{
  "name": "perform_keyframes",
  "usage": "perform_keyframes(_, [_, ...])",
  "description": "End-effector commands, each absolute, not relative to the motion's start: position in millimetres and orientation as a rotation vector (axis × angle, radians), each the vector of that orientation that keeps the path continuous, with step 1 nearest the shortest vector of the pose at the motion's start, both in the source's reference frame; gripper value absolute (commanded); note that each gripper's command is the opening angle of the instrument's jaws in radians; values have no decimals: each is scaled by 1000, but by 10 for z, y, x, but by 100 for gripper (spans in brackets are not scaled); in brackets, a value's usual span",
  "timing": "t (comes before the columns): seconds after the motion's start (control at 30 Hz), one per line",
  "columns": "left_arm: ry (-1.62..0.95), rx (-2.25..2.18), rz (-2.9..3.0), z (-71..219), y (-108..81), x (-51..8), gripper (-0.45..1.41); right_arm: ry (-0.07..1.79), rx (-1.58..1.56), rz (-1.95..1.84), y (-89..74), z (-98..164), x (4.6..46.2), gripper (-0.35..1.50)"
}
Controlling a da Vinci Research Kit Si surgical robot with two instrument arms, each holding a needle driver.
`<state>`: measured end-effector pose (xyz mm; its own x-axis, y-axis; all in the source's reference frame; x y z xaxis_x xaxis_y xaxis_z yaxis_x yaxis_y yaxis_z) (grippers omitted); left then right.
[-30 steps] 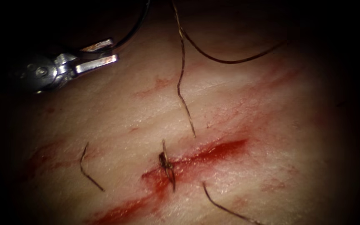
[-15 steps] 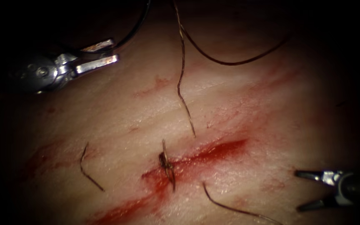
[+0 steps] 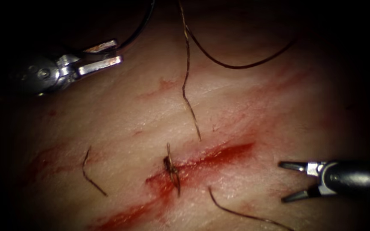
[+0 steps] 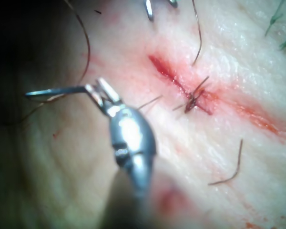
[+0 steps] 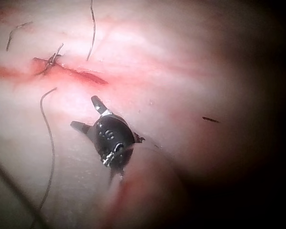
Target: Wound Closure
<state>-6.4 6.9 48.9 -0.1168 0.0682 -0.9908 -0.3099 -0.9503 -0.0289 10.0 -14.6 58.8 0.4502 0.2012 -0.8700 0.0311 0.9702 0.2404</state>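
My left tool [image 3: 108,54] [image 4: 96,89] hovers at the upper left, left of the cut, shut on the curved needle [image 4: 52,90] near one end. The needle is out of the tissue. From those jaws a thin dark arc [image 3: 140,28] runs up and to the right. The cut [image 3: 219,155] [image 4: 164,71] [image 5: 86,75] runs diagonally, wet with red fluid, and carries one knotted stitch [image 3: 172,169] [image 4: 193,98] [image 5: 50,61]. My right tool [image 3: 282,182] [image 5: 82,111] sits low on the right of the cut, open and holding nothing.
A long thread [image 3: 187,81] hangs down toward the cut, and a loop of thread [image 3: 236,65] lies above it. Cut ends of thread lie at the left [image 3: 88,171] and below the cut [image 3: 236,211]. Red fluid smears the tissue [image 3: 120,111].
The right tool has come in from the right edge and moved left and slightly up, jaws open throughout. The left tool and the needle have stayed put.
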Motion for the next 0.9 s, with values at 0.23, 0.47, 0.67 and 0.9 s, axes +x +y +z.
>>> perform_keyframes(0.23, [269, -1898, 2157, 496, 68, -69, -45, 1138, 251, 96, -154, 618, 157, 121])
perform_keyframes(0.47, [269, -1898, 2157, 495, 68, -69, -45, 1154, 258, 70, -171, 639, 188, 118])
perform_keyframes(0.67, [268, -1899, 2157, 495, 68, -69, -45, 1160, 264, 33, -186, 655, 218, 116])
perform_keyframes(0.9, [267, -1899, 2157, 494, 68, -68, -45, 1160, 268, 18, -191, 663, 234, 116])
